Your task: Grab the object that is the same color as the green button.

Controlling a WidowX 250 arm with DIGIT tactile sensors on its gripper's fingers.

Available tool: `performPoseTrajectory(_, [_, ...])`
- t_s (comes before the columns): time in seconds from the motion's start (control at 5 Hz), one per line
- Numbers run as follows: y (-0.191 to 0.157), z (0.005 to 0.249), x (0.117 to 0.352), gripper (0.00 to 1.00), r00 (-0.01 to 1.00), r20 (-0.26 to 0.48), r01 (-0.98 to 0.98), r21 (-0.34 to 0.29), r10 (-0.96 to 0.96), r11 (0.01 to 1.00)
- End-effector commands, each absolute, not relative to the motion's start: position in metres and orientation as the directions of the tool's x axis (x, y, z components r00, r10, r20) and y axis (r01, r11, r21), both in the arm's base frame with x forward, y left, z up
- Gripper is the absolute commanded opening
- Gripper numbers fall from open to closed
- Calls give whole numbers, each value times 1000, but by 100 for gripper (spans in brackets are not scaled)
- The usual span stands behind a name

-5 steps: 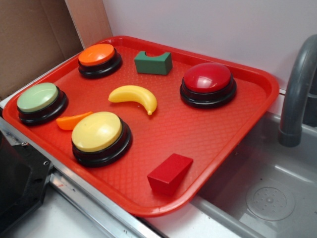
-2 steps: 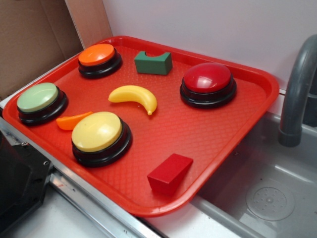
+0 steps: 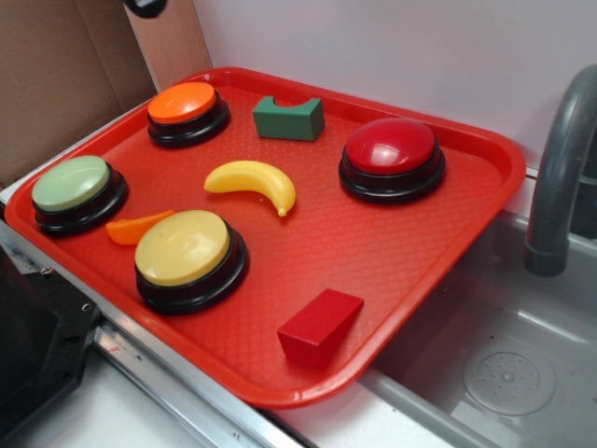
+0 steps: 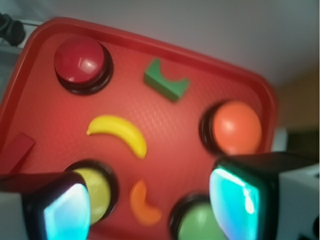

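The object, a dark green block with a notch in its top, lies at the back of the red tray, between the orange and red buttons. The green button sits at the tray's left edge. In the wrist view the object is far ahead, and the green button lies low, next to the right finger. My gripper hangs high above the tray and is open, with nothing between its fingers. In the exterior view only a black bit of the arm shows at the top edge.
Also on the tray are a yellow button, an orange button, a red button, a toy banana, an orange slice and a red wedge block. A grey sink with a faucet lies to the right.
A black part of the arm has come into the exterior view at the top left. Nothing on the tray has moved.
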State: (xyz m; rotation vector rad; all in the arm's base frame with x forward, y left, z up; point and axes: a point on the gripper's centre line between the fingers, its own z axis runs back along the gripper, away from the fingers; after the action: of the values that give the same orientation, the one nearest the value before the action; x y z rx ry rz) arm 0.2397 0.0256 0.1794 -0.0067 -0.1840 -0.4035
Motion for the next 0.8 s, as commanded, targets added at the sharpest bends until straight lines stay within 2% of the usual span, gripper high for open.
performPoseTrajectory(0.0, [17, 153, 296, 100, 719, 163, 660, 145, -676, 737])
performPoseTrajectory(0.2, [16, 136, 306, 100, 648, 160, 714, 214, -745, 667])
performPoseTrajectory(0.4, [19, 111, 320, 100, 637, 142, 719, 247, -758, 650])
performPoseTrajectory(0.6, [27, 88, 326, 100, 641, 103, 729, 226, -760, 646])
